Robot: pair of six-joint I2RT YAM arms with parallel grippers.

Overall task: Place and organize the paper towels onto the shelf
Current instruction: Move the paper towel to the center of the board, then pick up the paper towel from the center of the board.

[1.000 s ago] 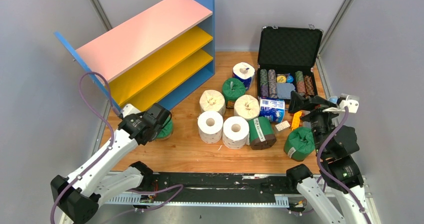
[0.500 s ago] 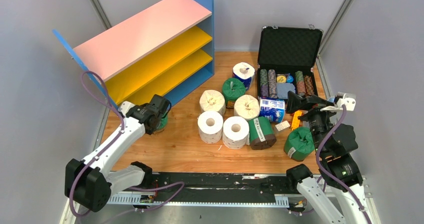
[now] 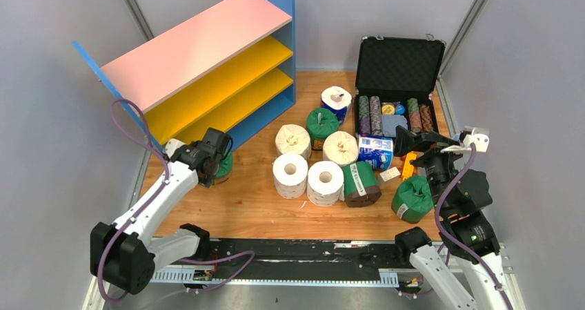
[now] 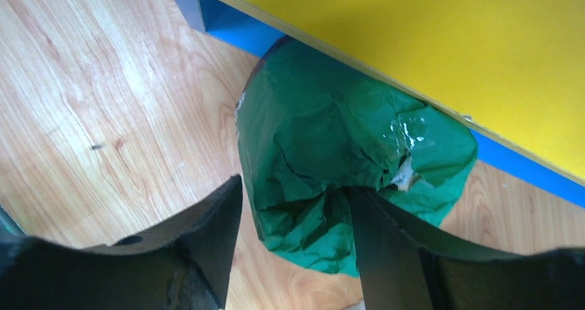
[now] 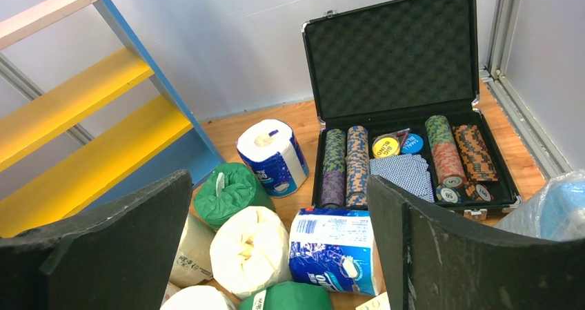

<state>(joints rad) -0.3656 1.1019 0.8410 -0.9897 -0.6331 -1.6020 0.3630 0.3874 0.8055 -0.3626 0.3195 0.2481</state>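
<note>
One green-wrapped roll (image 4: 331, 158) stands on the desk (image 3: 255, 210) at the front foot of the shelf (image 3: 200, 68), its far edge tucked just under the yellow bottom board in the left wrist view. The left gripper (image 4: 293, 244) straddles the near side of this roll with its jaws partly parted: the right finger lies against the crumpled wrap, the left finger stands just clear of it, so no firm grip shows.

The shelf lies toward 10 o'clock on the desk, pink board on top, two yellow boards below, blue side panels; its boards carry no rolls.

The other paper towels (image 3: 324, 161) cluster at the desk's middle: two bare white rolls with hollow cores at the near side, two cream-wrapped ones behind them, a green one at 12 o'clock of the cluster, a blue-printed roll beyond that, a blue-white pack at 3 o'clock, and a green roll lying on its side at 4 o'clock. Another green roll (image 3: 413, 198) sits apart toward 4 o'clock on the desk, by the right arm.

The right gripper (image 5: 283, 255) hangs above that side with its jaws spread wide and nothing between them.

A black case (image 3: 397, 82) stands open at 1 o'clock, chips lined up inside.
</note>
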